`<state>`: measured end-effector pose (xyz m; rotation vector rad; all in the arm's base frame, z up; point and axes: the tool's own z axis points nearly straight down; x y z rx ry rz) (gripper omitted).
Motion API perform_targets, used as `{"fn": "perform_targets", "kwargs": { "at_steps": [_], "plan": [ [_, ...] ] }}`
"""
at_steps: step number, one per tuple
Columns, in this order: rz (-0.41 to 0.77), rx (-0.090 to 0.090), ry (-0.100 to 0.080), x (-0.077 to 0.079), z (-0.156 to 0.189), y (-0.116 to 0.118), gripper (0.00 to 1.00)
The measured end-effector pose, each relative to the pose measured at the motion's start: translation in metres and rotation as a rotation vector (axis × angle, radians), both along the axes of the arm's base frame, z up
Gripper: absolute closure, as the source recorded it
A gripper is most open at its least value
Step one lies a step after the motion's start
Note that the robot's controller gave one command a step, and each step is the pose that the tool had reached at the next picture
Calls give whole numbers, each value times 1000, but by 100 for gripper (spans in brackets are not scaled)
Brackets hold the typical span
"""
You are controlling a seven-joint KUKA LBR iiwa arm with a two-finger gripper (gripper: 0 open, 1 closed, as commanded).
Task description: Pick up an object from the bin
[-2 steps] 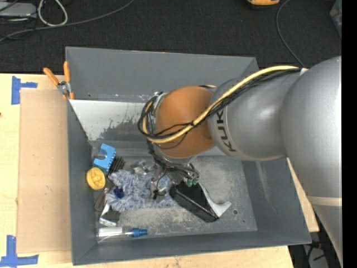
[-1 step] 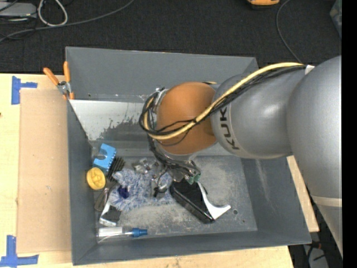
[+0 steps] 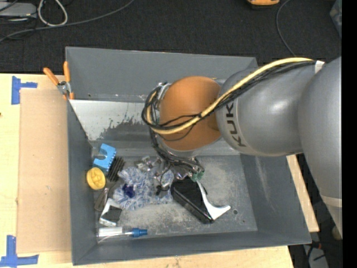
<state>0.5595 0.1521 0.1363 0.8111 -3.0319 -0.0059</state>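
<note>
The grey metal bin (image 3: 167, 74) holds its loose things mostly on the left half of its floor. Taking the floor as a clock face with 12 at the far wall, a blue plastic piece (image 3: 105, 154) lies at 10 o'clock. A yellow round disc (image 3: 95, 178) sits just below it at 9, with a black ribbed comb-like piece (image 3: 114, 169) just beside both. At 7 o'clock, along the near wall, lies a clear tube with a blue cap (image 3: 121, 233), and a small black square (image 3: 112, 214) lies just above it.

Between these and the centre spreads a crumpled blue-and-white heap (image 3: 139, 187), thin and wrinkled like torn film or netting, with a dark blue scrap in it. Its right edge reaches the middle of the floor. From there toward 4 o'clock lies a black wedge-shaped object (image 3: 192, 201), flat and elongated. A white curved piece (image 3: 215, 208) hooks off its lower right end, and a small green bit (image 3: 198, 175) sits near its upper end.

The gripper (image 3: 169, 178) hangs under the arm's orange cover (image 3: 187, 119), low over the centre of the floor. That is where the heap's right edge meets the black object's upper end. Whether it is open or closed cannot be told, nor whether it has hold of anything.
</note>
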Motion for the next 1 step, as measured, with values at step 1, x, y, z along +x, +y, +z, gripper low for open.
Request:
{"fn": "perform_targets", "kwargs": {
  "at_steps": [1],
  "plan": [
    [-1,3,-10,2,36,1,100]
  ]
}}
